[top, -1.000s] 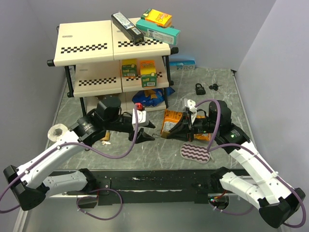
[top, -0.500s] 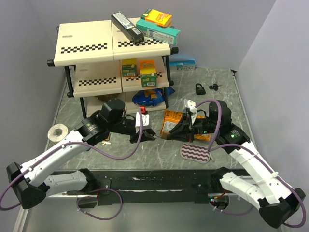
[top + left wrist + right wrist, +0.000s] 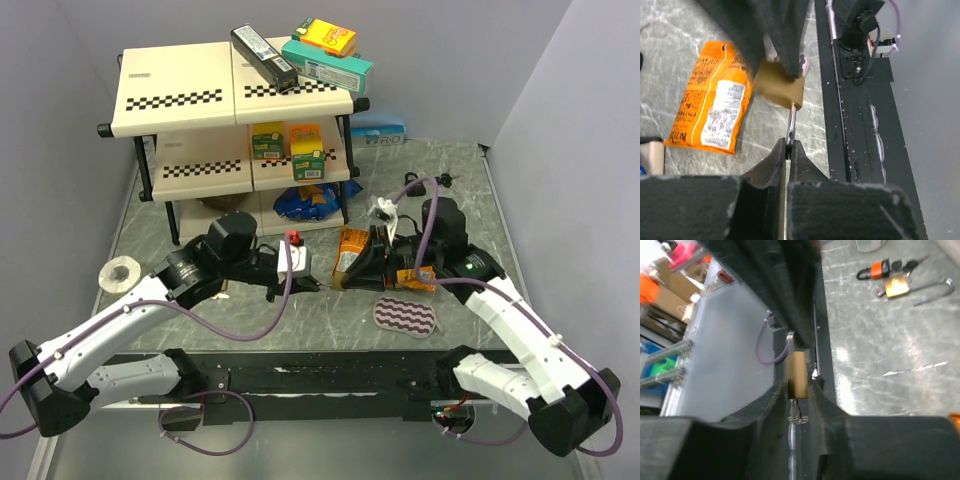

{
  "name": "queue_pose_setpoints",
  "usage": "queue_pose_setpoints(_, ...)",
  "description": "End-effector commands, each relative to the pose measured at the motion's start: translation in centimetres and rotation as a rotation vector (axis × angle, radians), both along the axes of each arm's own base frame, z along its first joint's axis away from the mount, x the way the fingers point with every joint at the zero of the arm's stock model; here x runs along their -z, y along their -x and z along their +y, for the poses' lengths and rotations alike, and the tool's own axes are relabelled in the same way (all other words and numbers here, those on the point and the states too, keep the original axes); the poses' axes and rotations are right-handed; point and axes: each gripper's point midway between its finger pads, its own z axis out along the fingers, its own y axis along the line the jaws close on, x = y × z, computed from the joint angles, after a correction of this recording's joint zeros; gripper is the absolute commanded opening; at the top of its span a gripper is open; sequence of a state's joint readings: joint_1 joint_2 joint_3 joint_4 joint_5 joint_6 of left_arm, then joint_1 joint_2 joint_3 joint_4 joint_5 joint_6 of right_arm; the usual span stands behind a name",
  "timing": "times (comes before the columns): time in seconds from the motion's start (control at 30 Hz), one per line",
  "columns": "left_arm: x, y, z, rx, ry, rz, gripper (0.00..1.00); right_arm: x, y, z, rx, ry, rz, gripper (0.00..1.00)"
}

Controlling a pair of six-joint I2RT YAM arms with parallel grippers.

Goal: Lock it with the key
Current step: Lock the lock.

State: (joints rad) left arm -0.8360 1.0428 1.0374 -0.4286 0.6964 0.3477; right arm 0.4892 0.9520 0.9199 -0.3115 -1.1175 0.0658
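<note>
A brass padlock (image 3: 780, 90) hangs in the air between my two grippers above the table. In the left wrist view its steel shackle (image 3: 791, 127) runs down into my left gripper (image 3: 788, 150), which is shut on it. My right gripper (image 3: 799, 382) straddles the padlock body (image 3: 798, 371), and thin dark gaps show on both sides of the brass. A key (image 3: 796, 407) on a ring sticks out of the body toward the right palm. In the top view my left gripper (image 3: 313, 284) and right gripper (image 3: 347, 276) meet tip to tip.
A second brass padlock (image 3: 897, 287) with an orange-headed key (image 3: 880, 269) lies on the table. An orange snack bag (image 3: 352, 250) and a striped pouch (image 3: 407, 316) lie under the right arm. The checkered shelf (image 3: 235, 95) stands at the back, a tape roll (image 3: 122, 273) at left.
My left gripper sank a little and closed on the shackle. The right arm shifted back and left, and its jaws loosened around the padlock body.
</note>
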Motion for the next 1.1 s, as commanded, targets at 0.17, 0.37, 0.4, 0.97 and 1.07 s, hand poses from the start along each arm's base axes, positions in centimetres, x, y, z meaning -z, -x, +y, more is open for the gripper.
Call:
queue_pose_setpoints(0.17,-3.1,0.9,-0.2,0.052,0.112,-0.149,0.01,-1.2,-1.8,-0.3,0.012,-0.031,0.203,0.75)
queue_pose_setpoints(0.37,-3.9,0.3,-0.2,-0.040,0.145,-0.026,0.01,-2.2,-2.5,-1.3,0.056,-0.017,0.062,0.81)
queue_pose_setpoints(0.4,-4.2,-0.3,-0.1,-0.061,0.161,-0.009,0.01,-2.7,-2.6,-1.4,0.065,-0.017,0.027,0.82)
queue_pose_setpoints(0.97,-8.0,-1.8,-0.5,-0.065,0.255,0.266,0.01,-3.7,-1.2,-1.3,-0.060,0.011,-0.347,0.93)
queue_pose_setpoints(1.07,-8.3,-1.8,-0.6,-0.063,0.262,0.274,0.01,-3.6,-1.2,-0.5,-0.088,0.005,-0.355,0.84)
